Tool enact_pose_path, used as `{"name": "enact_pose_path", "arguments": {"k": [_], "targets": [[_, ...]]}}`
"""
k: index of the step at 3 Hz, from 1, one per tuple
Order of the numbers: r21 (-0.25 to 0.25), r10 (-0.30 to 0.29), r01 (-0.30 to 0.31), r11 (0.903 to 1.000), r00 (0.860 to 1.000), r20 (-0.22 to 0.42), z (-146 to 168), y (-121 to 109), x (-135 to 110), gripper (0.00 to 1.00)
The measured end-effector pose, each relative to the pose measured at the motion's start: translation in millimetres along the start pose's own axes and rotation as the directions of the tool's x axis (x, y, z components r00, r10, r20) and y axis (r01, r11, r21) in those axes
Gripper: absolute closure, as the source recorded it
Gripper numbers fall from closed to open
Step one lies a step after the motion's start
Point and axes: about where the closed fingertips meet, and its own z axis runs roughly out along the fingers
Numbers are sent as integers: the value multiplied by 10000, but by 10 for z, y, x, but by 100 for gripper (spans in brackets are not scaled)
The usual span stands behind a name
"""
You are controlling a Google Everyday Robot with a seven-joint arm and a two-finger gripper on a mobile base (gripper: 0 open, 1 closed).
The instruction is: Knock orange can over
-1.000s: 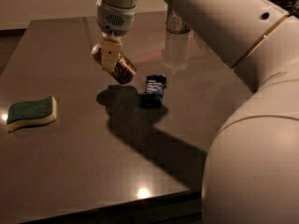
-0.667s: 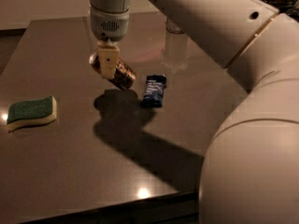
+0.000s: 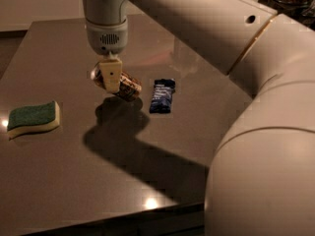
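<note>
The orange can (image 3: 126,86) hangs tilted on its side between the fingers of my gripper (image 3: 111,75), above the brown table (image 3: 59,181). Its silver top points left and its dark drawing shows at the lower right. The can's shadow falls on the table just below it. The gripper is opening around the can, with one cream finger (image 3: 111,74) across the can's front. The gripper hangs down from the wrist at the upper left of centre.
A dark blue snack packet (image 3: 162,96) lies flat just right of the can. A green and cream sponge (image 3: 33,118) lies near the left edge. My large white arm (image 3: 256,132) fills the right side and hides the table's back right. The table's front edge runs along the bottom.
The gripper has moved left with the tilted can in it, away from the blue packet. The packet and the sponge have not moved.
</note>
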Motion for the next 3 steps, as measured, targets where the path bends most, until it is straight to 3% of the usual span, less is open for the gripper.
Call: {"name": "enact_pose_path", "arguments": {"k": [1,2,3], "targets": [[-248,-191,186,9995,9996,-204,105,59,35,12],[14,352,-353,9994,9982,480,129,87,134,0],[15,352,-353,9994,9982,481,129,87,134,0]]}}
